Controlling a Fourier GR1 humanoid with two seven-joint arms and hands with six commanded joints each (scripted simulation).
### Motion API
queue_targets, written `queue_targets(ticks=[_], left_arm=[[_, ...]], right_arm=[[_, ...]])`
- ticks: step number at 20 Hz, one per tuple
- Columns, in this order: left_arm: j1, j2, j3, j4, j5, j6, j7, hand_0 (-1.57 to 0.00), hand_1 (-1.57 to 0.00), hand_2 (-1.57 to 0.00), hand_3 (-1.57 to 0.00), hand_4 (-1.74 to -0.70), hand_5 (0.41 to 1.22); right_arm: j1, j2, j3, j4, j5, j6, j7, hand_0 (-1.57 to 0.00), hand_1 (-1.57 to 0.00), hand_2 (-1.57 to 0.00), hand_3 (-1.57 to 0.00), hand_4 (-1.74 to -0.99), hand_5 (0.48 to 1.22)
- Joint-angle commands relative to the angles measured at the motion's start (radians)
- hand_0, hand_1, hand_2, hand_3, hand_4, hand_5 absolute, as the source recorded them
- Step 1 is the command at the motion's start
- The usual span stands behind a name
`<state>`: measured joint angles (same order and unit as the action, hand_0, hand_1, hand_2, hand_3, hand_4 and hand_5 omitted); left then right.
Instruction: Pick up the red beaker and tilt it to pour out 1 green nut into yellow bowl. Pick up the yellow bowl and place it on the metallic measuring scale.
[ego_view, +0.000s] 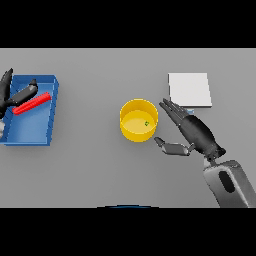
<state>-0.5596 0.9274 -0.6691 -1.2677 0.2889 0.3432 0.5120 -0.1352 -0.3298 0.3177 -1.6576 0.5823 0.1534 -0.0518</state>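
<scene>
Here, the round yellow bowl (139, 120) stands mid-tabletop (95, 165) with one small green nut (147, 123) inside; the right hand (192, 131) lies just beside its right rim, fingers straight, thumb spread, holding nothing; the flat metallic measuring scale (189, 89) sits behind that hand; at far left, the left hand (10, 97) is open above the slim red beaker (32, 103), lying tilted in the blue rectangular tray (37, 131).

Right hand (196, 131), fingers straight, beside yellow bowl (138, 120) holding green nut (146, 123).
</scene>
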Motion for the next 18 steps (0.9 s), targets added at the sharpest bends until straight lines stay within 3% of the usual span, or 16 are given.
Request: queue_targets(ticks=[1, 4, 12, 18], left_arm=[[-0.006, 0.001, 0.000, 0.005, -0.002, -0.002, 0.001, 0.00, 0.00, 0.00, 0.00, -0.80, 0.708], [-0.008, 0.009, -0.001, -0.007, -0.001, -0.002, 0.012, 0.00, 0.00, 0.00, 0.00, -0.79, 0.719], [-0.013, 0.011, -0.004, -0.003, -0.001, -0.011, 0.011, 0.00, 0.00, 0.00, 0.00, -0.80, 0.717], [-0.018, 0.003, -0.008, 0.000, -0.005, -0.012, 0.002, 0.00, 0.00, 0.00, 0.00, -0.80, 0.729]], right_arm=[[-0.036, -0.020, 0.016, 0.024, 0.027, 0.016, -0.003, 0.00, 0.00, 0.00, 0.00, -1.278, 0.669], [-0.136, -0.058, 0.079, 0.050, 0.096, 0.079, -0.016, 0.00, 0.00, 0.00, 0.00, -1.270, 0.664], [-0.317, -0.069, 0.181, 0.210, 0.150, 0.205, -0.080, 0.00, 0.00, 0.00, 0.00, -1.269, 0.683], [-0.391, -0.034, 0.239, 0.333, 0.172, 0.244, -0.117, 0.00, 0.00, 0.00, 0.00, -1.243, 0.682]])
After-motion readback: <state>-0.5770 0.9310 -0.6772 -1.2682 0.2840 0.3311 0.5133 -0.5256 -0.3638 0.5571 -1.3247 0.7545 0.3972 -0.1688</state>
